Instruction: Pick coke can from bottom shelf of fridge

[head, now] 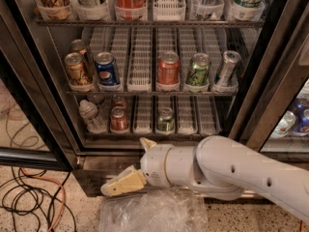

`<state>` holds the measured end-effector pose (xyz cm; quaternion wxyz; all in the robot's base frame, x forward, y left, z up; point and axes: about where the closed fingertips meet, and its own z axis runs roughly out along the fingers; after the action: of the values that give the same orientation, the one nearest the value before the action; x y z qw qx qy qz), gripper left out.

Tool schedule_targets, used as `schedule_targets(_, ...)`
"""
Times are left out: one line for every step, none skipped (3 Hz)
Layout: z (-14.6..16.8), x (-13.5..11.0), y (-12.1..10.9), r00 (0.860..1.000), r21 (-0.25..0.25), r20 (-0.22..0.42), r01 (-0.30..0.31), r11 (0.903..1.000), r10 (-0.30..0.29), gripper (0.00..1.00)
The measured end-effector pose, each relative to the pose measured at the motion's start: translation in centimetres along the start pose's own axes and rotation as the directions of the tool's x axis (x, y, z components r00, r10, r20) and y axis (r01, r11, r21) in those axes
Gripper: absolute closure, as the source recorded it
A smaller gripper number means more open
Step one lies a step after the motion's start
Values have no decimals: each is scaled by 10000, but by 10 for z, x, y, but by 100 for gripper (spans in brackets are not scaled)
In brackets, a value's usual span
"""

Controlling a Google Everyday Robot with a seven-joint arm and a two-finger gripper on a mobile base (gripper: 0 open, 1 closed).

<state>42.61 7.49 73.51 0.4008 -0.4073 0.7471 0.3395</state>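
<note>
Camera view: fridge (270, 71) open, bottom shelf (144, 132) above the fingers (123, 182), which are spread and empty; the gripper (124, 166) hangs low outside. The coke can (119, 120) stands just above them (water bottle (89, 116) to its left): rise first, then reach in level.

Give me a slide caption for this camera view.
Open claw hangs low at the fridge base, below the bottom shelf where the coke can stands.

The claw (124, 166) hangs lower centre, fingers spread, below the fridge (263, 81)'s bottom shelf (143, 115). The coke can (119, 120) stands on that shelf.
</note>
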Motion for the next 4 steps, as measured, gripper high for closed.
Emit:
schedule_targets(20, 19, -16, 9976, 1161, -697, 59, 9932, 22, 0)
schedule_targets(27, 13, -29, 9979, 1741, -633, 212, 9845, -103, 0)
schedule_targets(32, 19, -24, 9980, 1558, -623, 23, 9878, 75, 0)
schedule_targets(58, 29, -30, 9981, 1616, -615, 195, 9867, -97, 0)
